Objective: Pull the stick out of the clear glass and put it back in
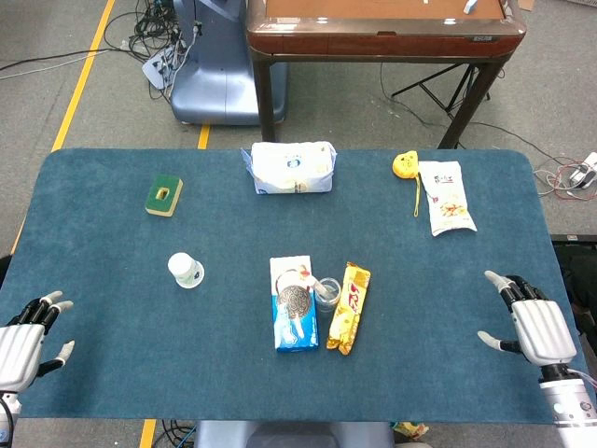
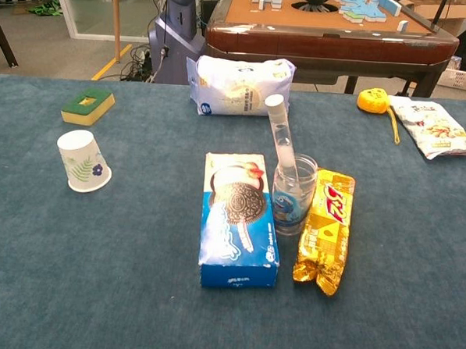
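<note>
Stick (image 2: 281, 138): standing in the clear glass (image 2: 294, 195), leaning so its top is tilting toward the far edge of the counter (image 1: 112, 280) and a little toward the robot's left; its lower end is sitting inside the glass, so its long axis is running steeply up, not lying flat.

Clear glass: sitting near the middle of the counter, somewhat toward the near edge, squeezed between the blue cookie box (image 2: 238, 219) on its left and the yellow snack wrapper (image 2: 325, 230) on its right, both just beside it.

Left hand (image 1: 28, 338): hovering at the near left corner of the counter, fingers spread apart, holding nothing.

Right hand (image 1: 530, 319): hovering near the right edge toward the near corner, fingers spread apart, holding nothing.

Key relation: the stick is lying well apart from both hands, inward toward the counter's middle. In the head view the glass is sitting slightly right of centre, so the right hand is looking the nearer of the two, though not by much.

Task state: the stick is not yet pulled; neither hand is touching it.

Next move, as a judgement: a reach inward from the right would be meeting the stick's upper part above the rim, and the pull would be needing to follow the stick's lean to avoid tipping the glass against its neighbours.
</note>
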{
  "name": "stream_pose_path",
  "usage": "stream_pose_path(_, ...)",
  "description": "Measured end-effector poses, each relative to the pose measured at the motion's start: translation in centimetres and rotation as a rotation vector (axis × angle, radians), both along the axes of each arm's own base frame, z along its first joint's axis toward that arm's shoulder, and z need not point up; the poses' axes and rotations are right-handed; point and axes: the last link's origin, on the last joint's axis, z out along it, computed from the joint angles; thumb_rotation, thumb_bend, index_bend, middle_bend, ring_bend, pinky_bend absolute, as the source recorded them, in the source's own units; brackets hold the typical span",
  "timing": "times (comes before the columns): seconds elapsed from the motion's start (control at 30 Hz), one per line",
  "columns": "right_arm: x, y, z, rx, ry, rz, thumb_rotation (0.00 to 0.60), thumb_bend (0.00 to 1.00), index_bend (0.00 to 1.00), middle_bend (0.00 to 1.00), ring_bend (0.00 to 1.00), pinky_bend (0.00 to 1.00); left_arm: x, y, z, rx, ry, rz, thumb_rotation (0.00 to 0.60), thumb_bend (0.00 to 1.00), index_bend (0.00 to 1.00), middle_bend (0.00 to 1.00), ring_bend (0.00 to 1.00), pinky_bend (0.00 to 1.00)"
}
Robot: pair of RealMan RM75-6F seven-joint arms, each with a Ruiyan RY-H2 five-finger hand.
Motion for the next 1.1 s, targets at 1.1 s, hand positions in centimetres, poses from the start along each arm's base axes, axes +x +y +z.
stream_pose_path(1.1,7.3,-7.5,-4.8,0.154,-0.256,0.059,0.6,0.0,0.43,0.25,0.14,0.28,-0.2,0.2,0.2,-0.005,-0.018,0.009,0.6,0.33,0.25,0.16,0.15,0.36)
